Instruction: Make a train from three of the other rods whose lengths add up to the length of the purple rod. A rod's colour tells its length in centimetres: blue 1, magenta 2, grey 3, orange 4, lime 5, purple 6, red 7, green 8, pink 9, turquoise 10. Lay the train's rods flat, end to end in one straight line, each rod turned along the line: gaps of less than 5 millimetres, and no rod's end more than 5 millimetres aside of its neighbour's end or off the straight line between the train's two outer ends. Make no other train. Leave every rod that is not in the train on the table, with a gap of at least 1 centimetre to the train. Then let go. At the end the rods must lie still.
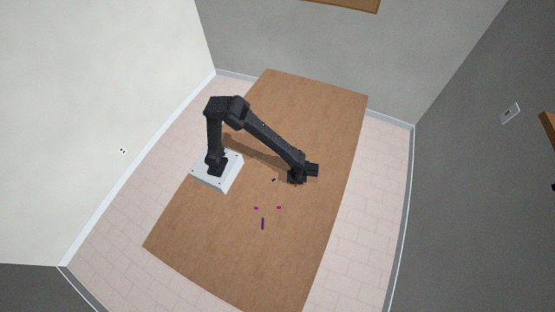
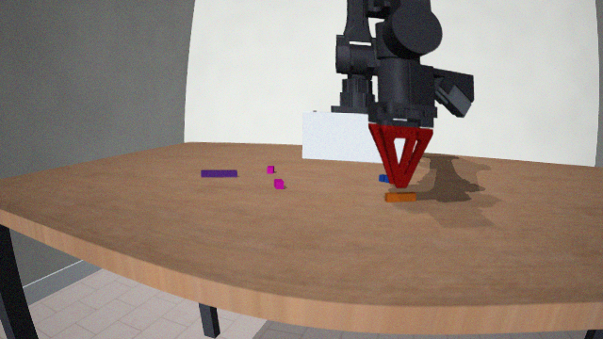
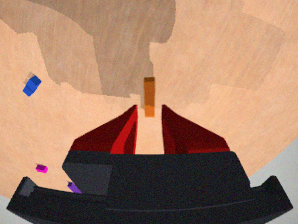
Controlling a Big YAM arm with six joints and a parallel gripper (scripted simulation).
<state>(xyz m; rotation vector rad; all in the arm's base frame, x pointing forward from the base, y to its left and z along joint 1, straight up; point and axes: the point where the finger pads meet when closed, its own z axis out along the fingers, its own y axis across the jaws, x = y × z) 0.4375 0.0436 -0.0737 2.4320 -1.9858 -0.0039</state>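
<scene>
The purple rod (image 1: 262, 223) lies flat on the wooden table, and it also shows in the exterior view (image 2: 219, 173). Two magenta rods (image 2: 270, 169) (image 2: 279, 184) lie apart beside it. A blue rod (image 2: 383, 178) lies behind my gripper. The orange rod (image 2: 400, 197) lies flat on the table. My gripper (image 2: 400, 185), with red fingers, hangs just above the orange rod, pointing down. In the wrist view the orange rod (image 3: 149, 95) runs lengthwise out from the narrow gap between the fingertips. The fingers stand slightly apart and hold nothing.
The arm's white base block (image 2: 334, 137) stands at the table's far side behind the gripper. The table edge runs along the front in the exterior view.
</scene>
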